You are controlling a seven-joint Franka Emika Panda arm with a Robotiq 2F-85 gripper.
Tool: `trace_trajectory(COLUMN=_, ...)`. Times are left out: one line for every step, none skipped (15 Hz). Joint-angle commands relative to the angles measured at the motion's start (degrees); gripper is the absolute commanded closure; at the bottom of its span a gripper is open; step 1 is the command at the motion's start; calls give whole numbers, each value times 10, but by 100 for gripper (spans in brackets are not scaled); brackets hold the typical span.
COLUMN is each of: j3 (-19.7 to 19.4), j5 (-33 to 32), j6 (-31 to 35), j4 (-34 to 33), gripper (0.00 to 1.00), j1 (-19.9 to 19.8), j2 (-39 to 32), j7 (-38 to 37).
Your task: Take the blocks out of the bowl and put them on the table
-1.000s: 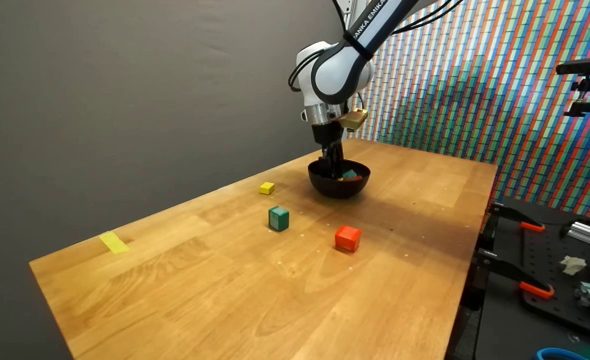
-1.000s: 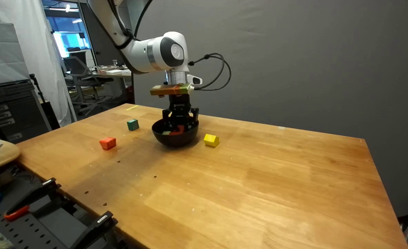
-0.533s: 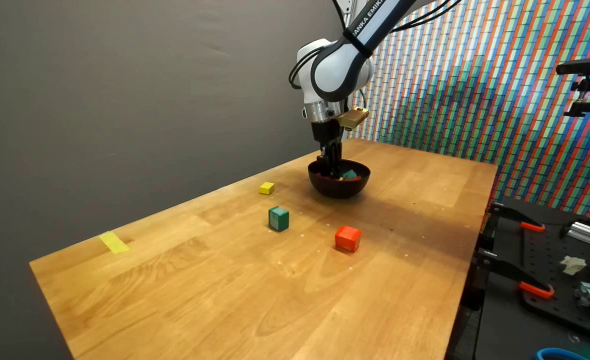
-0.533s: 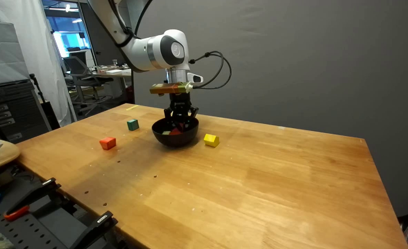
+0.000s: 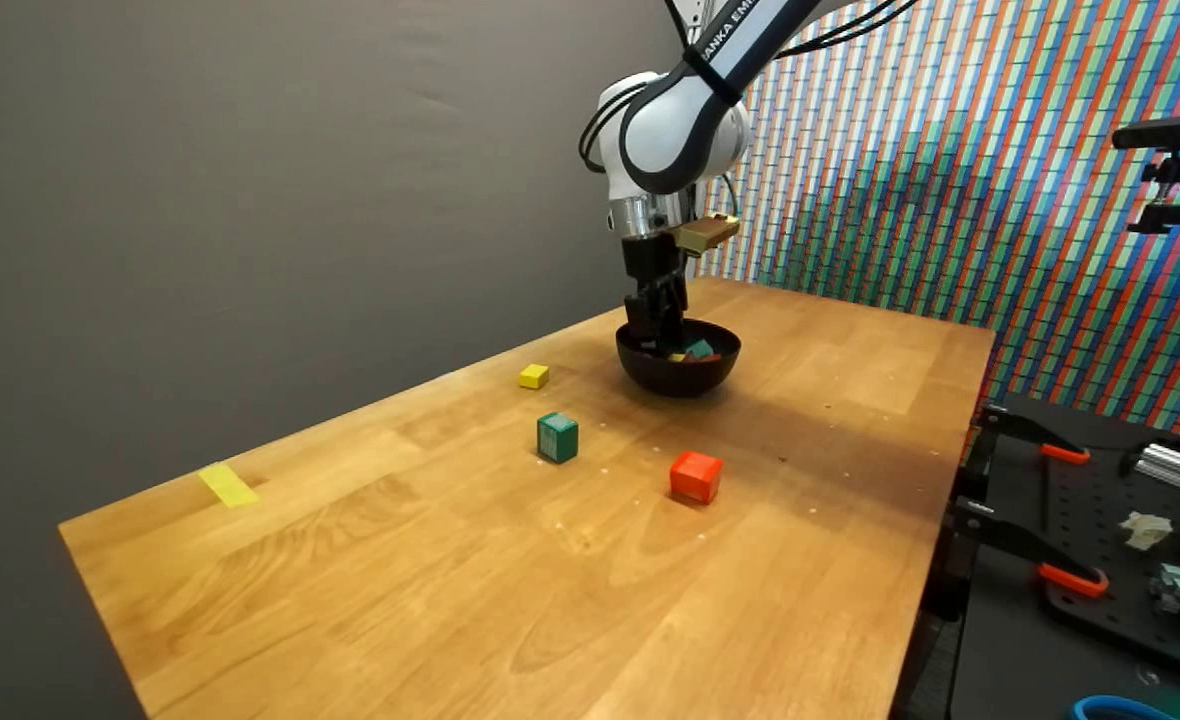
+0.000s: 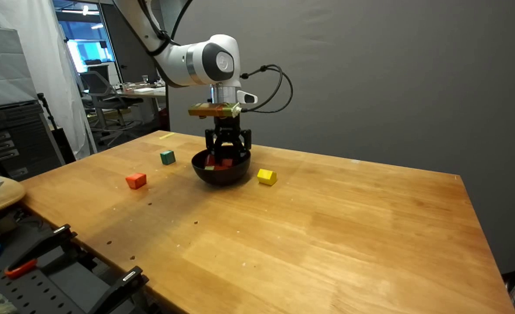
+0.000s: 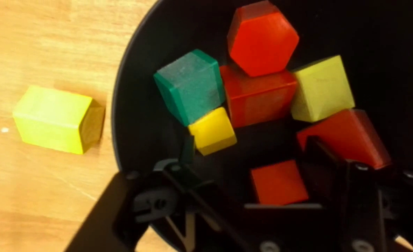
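My gripper (image 7: 252, 150) reaches down into the black bowl (image 5: 678, 382), its fingers spread wide. In the wrist view a red block (image 7: 280, 183) lies low in the gap between them, touched by neither finger as far as I can see. Around it in the bowl are a green block (image 7: 192, 87), a small yellow block (image 7: 213, 131) near the left fingertip, a pale yellow block (image 7: 322, 89) and several red ones, including a red block (image 7: 350, 136) partly behind the right finger. On the table (image 5: 430, 600) rest a yellow block (image 6: 267, 177), a green block (image 5: 558, 438) and an orange-red block (image 5: 696, 477).
Flat yellow tape (image 5: 228, 485) marks the table near a corner. A grey wall (image 6: 371, 87) runs along the table's long side. Clamps with orange handles (image 5: 1072, 580) sit by the opposite edge, over a black perforated board. A round wooden top (image 6: 0, 196) adjoins one corner.
The fingers were closer together a second ago and now stand wide apart. The arm has risen slightly above the bowl. Red blocks inside the bowl look shifted; those on the table stay put.
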State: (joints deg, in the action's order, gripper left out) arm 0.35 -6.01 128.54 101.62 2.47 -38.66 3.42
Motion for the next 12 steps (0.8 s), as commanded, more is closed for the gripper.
trace_trajectory(j3=2, j5=13, j6=10, j4=6, gripper=0, j1=-5, j2=17, j7=-12)
trace_trajectory(j3=0, j5=13, j6=12, j4=6, gripper=0, j1=-5, j2=18, j7=-15)
trace_trajectory(j3=0, j5=13, j6=13, j4=6, gripper=0, j1=-6, j2=20, j7=-16)
trace_trajectory(j3=3, j5=18, j6=12, j4=4, gripper=0, j1=-8, j2=22, j7=-15)
trace_trajectory(j3=7, j5=25, j6=10, j4=3, gripper=0, j1=-12, j2=23, j7=-11)
trace_trajectory(j3=10, j5=31, j6=9, j4=2, gripper=0, j1=-13, j2=25, j7=-8)
trace_trajectory(j3=12, j5=36, j6=6, j4=2, gripper=0, j1=-14, j2=26, j7=-6)
trace_trajectory(j3=13, j5=41, j6=5, j4=3, gripper=0, j1=-15, j2=28, j7=-3)
trace_trajectory(j3=15, j5=47, j6=4, j4=4, gripper=0, j1=-16, j2=30, j7=-2)
trace_trajectory(j3=16, j5=51, j6=3, j4=4, gripper=0, j1=-16, j2=31, j7=-1)
trace_trajectory(j3=17, j5=55, j6=3, j4=5, gripper=0, j1=-17, j2=31, j7=-1)
trace_trajectory(j3=19, j5=58, j6=2, j4=4, gripper=0, j1=-17, j2=30, j7=0)
